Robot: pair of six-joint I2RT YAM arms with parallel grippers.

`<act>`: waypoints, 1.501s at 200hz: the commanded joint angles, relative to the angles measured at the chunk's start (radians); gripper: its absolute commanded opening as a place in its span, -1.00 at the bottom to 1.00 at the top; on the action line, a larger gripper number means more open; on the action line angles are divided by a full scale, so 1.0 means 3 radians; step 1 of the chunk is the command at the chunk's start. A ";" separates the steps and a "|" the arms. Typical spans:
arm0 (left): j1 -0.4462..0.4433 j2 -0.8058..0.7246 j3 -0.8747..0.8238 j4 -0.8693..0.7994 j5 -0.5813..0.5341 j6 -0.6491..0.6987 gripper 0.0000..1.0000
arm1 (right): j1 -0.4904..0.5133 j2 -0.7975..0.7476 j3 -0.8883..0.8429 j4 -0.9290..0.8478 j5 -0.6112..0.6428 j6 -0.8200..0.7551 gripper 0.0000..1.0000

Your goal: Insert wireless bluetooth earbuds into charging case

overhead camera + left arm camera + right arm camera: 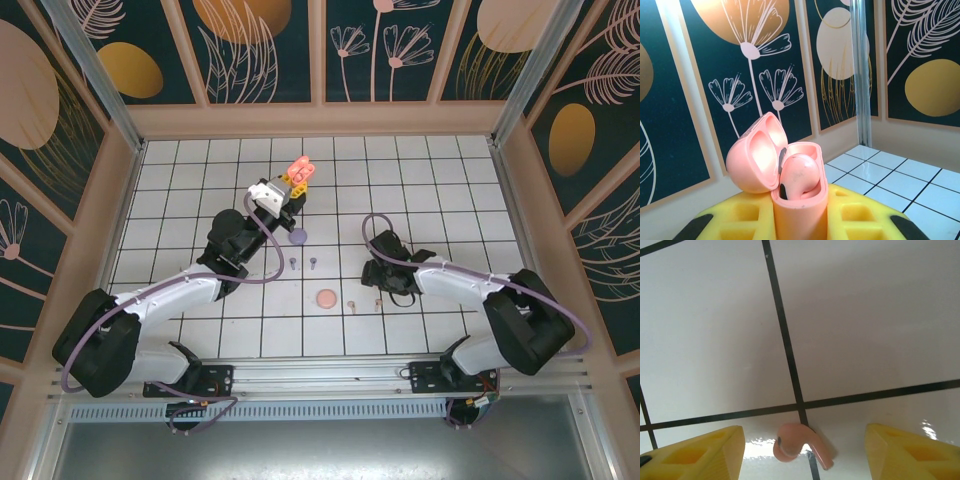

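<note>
One pink earbud lies between open right jaws; left jaws clamp one open pink case.

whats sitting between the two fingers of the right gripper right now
A pink earbud lies on the tiled table in the gap between the yellow fingers of the open right gripper, touching neither. The right wrist view shows this.

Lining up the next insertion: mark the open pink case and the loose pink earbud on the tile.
open pink case [800,212]: left wrist view, front of its body.
loose pink earbud [789,444]: right wrist view, its rounded head.
</note>
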 commanded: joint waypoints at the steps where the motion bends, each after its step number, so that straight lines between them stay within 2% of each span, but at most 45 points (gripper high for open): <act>1: -0.0026 -0.0066 -0.0002 0.0042 -0.0022 0.0035 -1.00 | -0.0008 0.0082 -0.0011 0.0211 -0.0151 0.0056 0.29; 42: -0.0026 -0.0061 0.0009 0.0053 -0.0028 0.0045 -1.00 | 0.0041 0.0098 -0.0011 0.0319 -0.0308 0.0116 0.23; 59: -0.0026 -0.0056 0.0004 0.0058 -0.0020 0.0050 -1.00 | 0.0114 0.0078 0.0012 0.0329 -0.0478 0.0179 0.20; 86: -0.0026 -0.0051 -0.0002 0.0073 -0.0020 0.0045 -1.00 | 0.0237 0.0081 0.0101 0.0272 -0.0509 0.0261 0.19; 107: -0.0026 -0.0051 -0.0002 0.0073 -0.0015 0.0045 -1.00 | 0.0287 0.0104 0.0238 0.0039 -0.0337 0.0294 0.18; 129: -0.0025 -0.0051 -0.0006 0.0081 -0.0009 0.0037 -1.00 | 0.0294 0.0141 0.0418 -0.0360 0.0102 0.0388 0.21; 152: -0.0026 -0.0047 -0.0016 0.0106 -0.0017 0.0025 -1.00 | 0.0293 0.0234 0.0579 -0.0641 0.0314 0.0474 0.22; 209: -0.0026 -0.0011 -0.0050 0.0193 -0.0023 -0.0002 -1.00 | 0.0337 0.0611 0.0842 -0.0792 0.0327 0.0779 0.16; 300: -0.0026 0.0014 -0.0088 0.0267 0.0018 0.0012 -1.00 | 0.0429 0.0972 0.1074 -0.0877 0.0364 0.0899 -0.04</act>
